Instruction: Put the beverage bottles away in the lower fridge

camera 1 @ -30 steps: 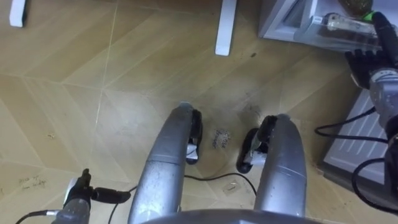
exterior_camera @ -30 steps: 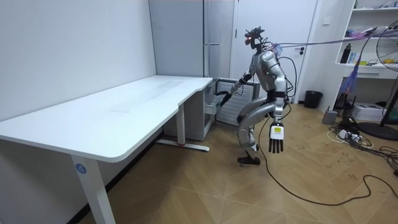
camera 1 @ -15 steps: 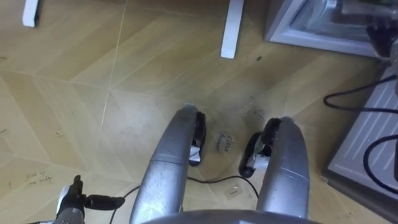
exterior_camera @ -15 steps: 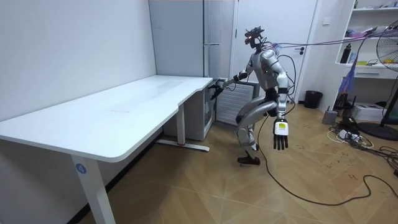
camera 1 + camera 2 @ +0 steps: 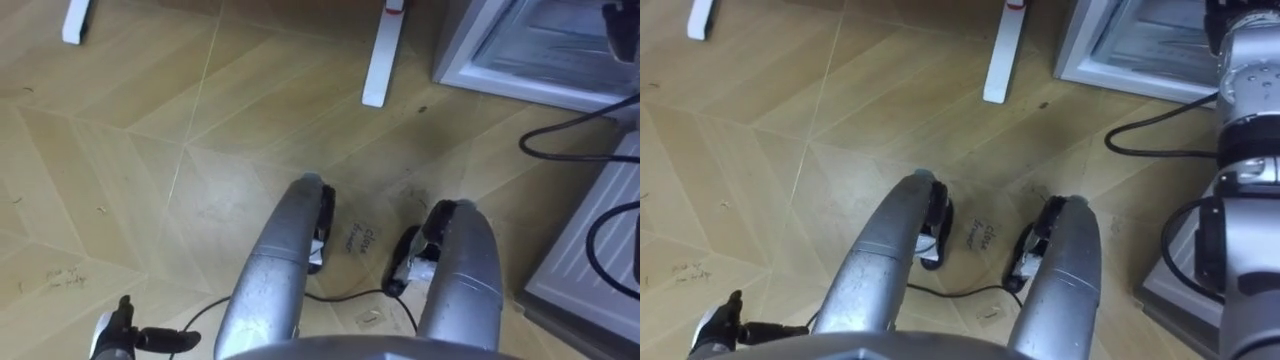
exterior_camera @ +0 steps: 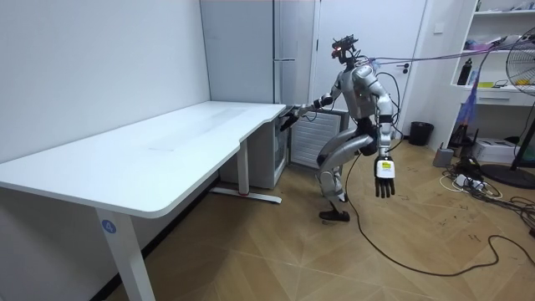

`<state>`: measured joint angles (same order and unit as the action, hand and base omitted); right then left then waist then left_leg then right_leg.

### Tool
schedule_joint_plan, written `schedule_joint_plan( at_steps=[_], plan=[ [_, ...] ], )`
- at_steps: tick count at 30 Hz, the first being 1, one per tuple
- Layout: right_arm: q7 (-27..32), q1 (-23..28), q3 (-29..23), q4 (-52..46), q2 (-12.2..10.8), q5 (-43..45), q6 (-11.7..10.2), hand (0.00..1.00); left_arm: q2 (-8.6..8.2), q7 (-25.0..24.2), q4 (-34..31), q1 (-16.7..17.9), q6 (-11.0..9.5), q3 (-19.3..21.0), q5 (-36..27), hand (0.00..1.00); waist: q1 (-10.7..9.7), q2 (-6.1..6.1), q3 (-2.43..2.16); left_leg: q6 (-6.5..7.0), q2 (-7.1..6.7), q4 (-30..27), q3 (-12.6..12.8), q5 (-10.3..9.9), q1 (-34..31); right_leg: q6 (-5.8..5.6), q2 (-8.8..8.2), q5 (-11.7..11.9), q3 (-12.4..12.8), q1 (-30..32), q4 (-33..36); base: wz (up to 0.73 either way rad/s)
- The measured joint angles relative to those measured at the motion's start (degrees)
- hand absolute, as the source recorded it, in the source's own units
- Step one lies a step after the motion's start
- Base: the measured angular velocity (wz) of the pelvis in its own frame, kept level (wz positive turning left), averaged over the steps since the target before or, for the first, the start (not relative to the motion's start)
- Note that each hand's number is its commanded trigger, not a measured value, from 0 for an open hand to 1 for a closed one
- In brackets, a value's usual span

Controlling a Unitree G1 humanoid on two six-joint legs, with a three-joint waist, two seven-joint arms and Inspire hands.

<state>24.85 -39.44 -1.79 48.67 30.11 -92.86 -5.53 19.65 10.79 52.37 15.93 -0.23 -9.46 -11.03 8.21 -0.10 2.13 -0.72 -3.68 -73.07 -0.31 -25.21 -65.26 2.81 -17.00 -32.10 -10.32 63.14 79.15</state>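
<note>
The right robot hand (image 6: 288, 117) is stretched out in front of the robot, at the corner where the white surface (image 6: 167, 142) meets the fridge (image 6: 280, 50). It looks small and dark there, but its fingers are apart and grip nothing. The left robot hand (image 6: 384, 176) hangs beside the robot's hip, well apart from the fridge, with its fingers loose, pointing down and holding nothing.

Just below the right arm, the lower fridge compartment (image 5: 500, 85) stands open. Its inside looks pale and translucent from above, and I cannot make out a drink in it. Its ribbed white door (image 5: 590, 240) is swung out beside the robot's right leg. The robot stands with bent knees on the wooden floor (image 5: 200, 150), facing the fridge, with the surface's white foot (image 5: 381, 55) ahead of its feet.

As I judge it, placing is done or nearly done, and closing the compartment is what remains. The main risks come from how tightly things are packed around the robot:
- The right arm sits close to the surface's corner, so a sideways swing could hit the edge.
- The open door is near the right leg, so a step or turn toward it could knock it or catch the knee.
- If a drink lies loose or near the compartment's front edge, closing the door hard could jam on it or tip it out.
</note>
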Motion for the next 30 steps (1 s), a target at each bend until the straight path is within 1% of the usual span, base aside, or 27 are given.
schedule_joint_plan(
  at_steps=[6,9,12,13,14,15,16,18,19,20,21,22,23,24,25,26,28,30],
  plan=[
    [0.0,-0.01,0.42,-0.04,0.0,-0.03,-0.08,0.0,0.04,0.06,-0.34,0.02,-0.26,-0.11,0.07,0.0,-0.08,-0.06,0.03,-0.21,0.05,0.43,-0.06,0.14,0.16,0.2,0.03,0.03,-0.06,-0.1,-0.25,0.0],
    [-0.03,0.0,0.76,-0.03,-0.03,-0.29,-0.23,0.0,0.4,0.06,-1.39,0.1,-0.3,-0.34,0.0,0.0,-0.06,-0.14,0.08,-0.19,0.0,0.5,-0.05,0.15,0.4,0.2,0.11,0.04,0.0,-0.26,-0.29,0.0],
    [-0.78,0.03,1.15,0.42,-0.47,-1.25,-0.36,0.0,1.16,-0.25,-3.17,0.32,0.06,-2.17,-0.06,0.0,-0.06,-0.14,0.08,-0.18,0.1,0.62,-0.07,0.16,0.94,0.23,0.28,0.03,-0.03,-0.73,-0.46,0.0],
    [-1.68,0.04,1.19,0.88,-0.5,-1.2,-0.36,0.0,1.3,-0.32,-4.67,0.8,0.33,-2.26,0.16,0.0,0.08,-0.02,0.09,-0.33,0.32,0.8,-0.17,0.08,1.11,0.24,0.66,0.11,-0.15,-0.96,-0.86,-0.09],
    [-3.42,0.06,1.89,2.0,-0.62,-1.13,-0.36,0.0,1.36,-0.48,-4.99,0.79,0.26,-2.26,0.35,0.0,0.35,0.07,0.15,-0.41,1.0,1.31,-0.29,0.11,1.52,0.34,1.5,0.57,-0.47,-1.53,-1.86,-0.16],
    [-4.5,0.08,2.53,2.66,-0.7,-1.14,-0.37,0.0,1.41,-0.66,-4.96,0.78,0.28,-2.25,0.34,0.0,0.6,0.12,0.18,-0.53,1.26,1.7,-0.45,0.17,1.86,0.58,1.88,0.87,-0.76,-1.96,-2.55,-0.25],
    [-6.66,0.37,3.21,4.02,-0.95,-1.1,-0.4,0.0,1.62,-1.42,-4.7,0.69,0.35,-2.26,0.44,0.0,1.06,0.13,0.26,-0.72,1.96,2.71,-0.61,0.24,2.92,0.75,2.38,1.4,-1.17,-3.11,-4.02,-0.18],
    [-9.81,1.25,4.72,6.75,-1.07,-0.95,-0.73,0.0,1.66,-1.87,-3.56,0.05,0.73,-3.01,0.42,0.0,1.58,0.01,0.35,-0.96,2.04,4.71,-0.78,0.41,5.08,1.19,2.34,1.79,-1.93,-5.41,-6.08,-0.06],
    [-12.28,2.44,5.23,8.06,-1.26,-0.9,-0.69,0.0,1.66,-2.35,-3.38,0.05,1.08,-3.45,0.36,0.0,1.75,0.04,0.36,-1.09,2.08,6.18,-1.11,0.53,6.63,1.47,2.75,2.11,-2.57,-7.22,-7.67,0.05],
    [-15.14,3.96,5.75,9.03,-1.55,-0.55,-0.52,0.0,1.75,-2.61,-3.19,0.08,1.32,-4.07,0.37,0.0,1.8,-0.04,0.41,-1.03,2.11,7.89,-1.62,0.99,8.07,1.26,3.2,2.57,-2.81,-8.84,-9.59,0.09],
    [-16.39,4.82,6.1,9.55,-1.63,-0.05,-0.42,0.0,1.74,-2.73,-3.17,-0.06,1.57,-4.43,0.37,0.0,1.8,-0.1,0.44,-1.02,2.09,8.84,-1.82,1.24,8.91,1.16,3.31,2.74,-3.12,-9.83,-10.58,0.12],
    [-18.73,6.32,7.09,11.0,-2.09,1.29,-0.19,0.0,1.69,-3.07,-2.98,-0.26,1.81,-5.03,0.51,0.0,1.81,-0.18,0.49,-1.14,2.12,10.8,-2.3,1.7,10.62,1.43,3.62,3.27,-4.13,-11.91,-12.71,0.1],
    [-21.19,7.51,7.34,12.87,-3.03,2.96,0.23,0.0,1.69,-3.78,-2.78,-0.61,2.18,-5.1,0.59,0.0,1.8,-0.22,0.5,-1.39,2.23,12.62,-2.91,2.15,12.22,1.23,4.15,3.8,-4.7,-13.81,-14.99,0.08],
    [-22.42,8.05,7.36,13.93,-3.48,3.51,0.46,0.0,1.69,-4.11,-2.58,-0.9,2.23,-5.06,0.59,0.0,1.81,-0.23,0.51,-1.46,2.3,13.55,-3.13,2.32,12.94,1.11,4.27,3.99,-4.97,-14.72,-16.07,0.09],
    [-24.66,9.35,7.42,16.37,-4.11,5.78,0.85,0.0,1.59,-4.8,-1.4,-1.94,1.99,-5.04,0.59,0.0,1.78,0.06,0.53,-1.37,2.92,15.1,-3.24,2.6,14.37,1.23,4.71,4.43,-6.18,-16.76,-18.19,0.11],
    [-26.74,10.76,7.87,18.75,-4.78,8.41,1.39,0.0,1.58,-5.29,0.43,-3.06,1.56,-5.02,0.57,0.0,1.95,0.08,0.55,-1.42,3.08,16.54,-3.44,2.75,15.97,1.07,5.11,4.65,-6.68,-18.65,-19.98,0.09],
    [-28.96,12.89,9.61,20.44,-5.49,10.96,2.06,0.0,1.37,-5.42,2.5,-4.15,1.49,-5.19,0.59,0.0,2.04,0.14,0.53,-1.4,3.15,18.52,-3.46,2.91,17.96,0.68,5.26,5.0,-6.96,-20.73,-22.32,0.0],
    [-31.11,15.39,9.89,21.04,-5.66,14.1,2.76,0.0,1.04,-5.57,4.04,-5.54,1.49,-5.13,0.58,0.0,1.77,0.3,0.48,-1.17,2.89,20.59,-3.31,3.28,19.65,0.29,5.35,5.3,-7.28,-22.43,-24.26,0.05]
  ],
)
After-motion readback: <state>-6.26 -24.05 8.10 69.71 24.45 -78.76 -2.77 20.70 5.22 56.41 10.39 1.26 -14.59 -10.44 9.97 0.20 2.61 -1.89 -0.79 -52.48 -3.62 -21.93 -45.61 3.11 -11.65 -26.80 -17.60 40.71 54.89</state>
